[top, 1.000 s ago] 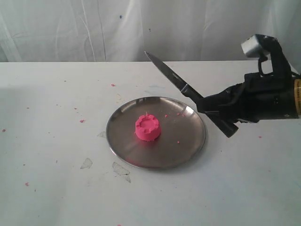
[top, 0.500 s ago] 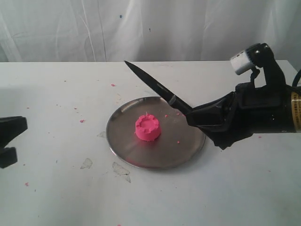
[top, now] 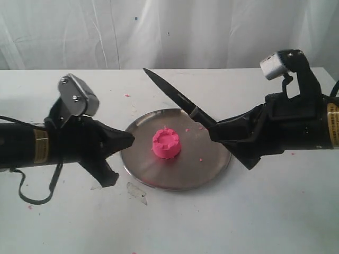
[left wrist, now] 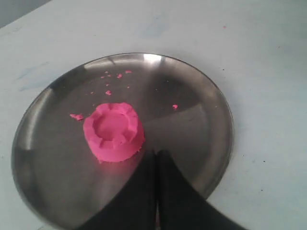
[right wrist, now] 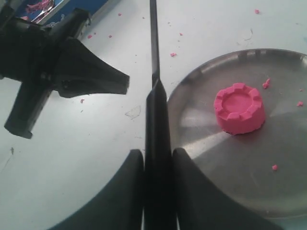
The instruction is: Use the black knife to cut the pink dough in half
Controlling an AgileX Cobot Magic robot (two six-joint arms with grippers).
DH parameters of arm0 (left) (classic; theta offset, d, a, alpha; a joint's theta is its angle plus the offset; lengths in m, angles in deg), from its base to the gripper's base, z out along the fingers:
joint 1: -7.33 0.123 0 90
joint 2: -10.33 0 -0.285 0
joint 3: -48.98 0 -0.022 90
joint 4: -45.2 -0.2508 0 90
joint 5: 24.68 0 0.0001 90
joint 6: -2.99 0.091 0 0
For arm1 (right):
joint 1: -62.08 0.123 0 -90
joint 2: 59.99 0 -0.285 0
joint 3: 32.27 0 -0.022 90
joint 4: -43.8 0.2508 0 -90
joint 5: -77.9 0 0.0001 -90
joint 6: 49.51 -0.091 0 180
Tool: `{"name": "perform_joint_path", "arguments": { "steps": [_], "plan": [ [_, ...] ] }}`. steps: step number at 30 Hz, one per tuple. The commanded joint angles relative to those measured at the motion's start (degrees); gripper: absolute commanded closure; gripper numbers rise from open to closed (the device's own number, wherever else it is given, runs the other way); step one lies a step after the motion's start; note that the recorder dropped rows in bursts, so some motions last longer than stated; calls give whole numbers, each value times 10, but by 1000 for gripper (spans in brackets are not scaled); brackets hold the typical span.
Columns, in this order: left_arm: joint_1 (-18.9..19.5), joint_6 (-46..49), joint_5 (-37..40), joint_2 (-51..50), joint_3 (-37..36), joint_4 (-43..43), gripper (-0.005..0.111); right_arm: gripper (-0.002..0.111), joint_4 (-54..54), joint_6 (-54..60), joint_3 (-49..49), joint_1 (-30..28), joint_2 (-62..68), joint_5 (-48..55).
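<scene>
The pink dough (top: pixel 166 144) is one whole puck with a notched top, sitting in the middle of the round steel plate (top: pixel 212 166). My right gripper (top: pixel 216 128) is shut on the handle of the black knife (top: pixel 172 93), whose blade slants up and to the left above the plate's far rim. In the right wrist view the knife (right wrist: pixel 155 57) runs straight out from the right gripper (right wrist: pixel 158 154), with the dough (right wrist: pixel 239 108) off to one side. My left gripper (top: pixel 130 139) is shut and empty, its tip at the plate's left rim. The left gripper (left wrist: pixel 157 154) ends just short of the dough (left wrist: pixel 113 131).
Tiny pink crumbs (top: pixel 188 129) lie on the plate and across the white table (top: pixel 238 222). Small clear scraps (top: pixel 136 190) rest in front of the plate. A white curtain (top: pixel 159 32) hangs behind the table. A blue object (right wrist: pixel 62 10) shows at the edge of the right wrist view.
My left arm has swung in from the left edge, bringing its shut gripper to the plate's left rim. The right gripper and knife have stayed nearly still, after an earlier shift leftward.
</scene>
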Motion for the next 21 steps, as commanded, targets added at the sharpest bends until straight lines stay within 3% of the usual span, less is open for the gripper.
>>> {"name": "perform_joint_path", "arguments": {
  "steps": [1, 12, 21],
  "plan": [
    [-43, 10, 23, -34, 54, 2, 107, 108, 6, -12, 0, 1, -3, 5],
    [-57, 3, 40, -48, 153, 4, 107, 108, 6, -22, 0, 1, 4, 8],
    [-105, 7, 79, -82, 170, -6, 107, 108, 6, -22, 0, 1, 4, 13]
  ]
}}
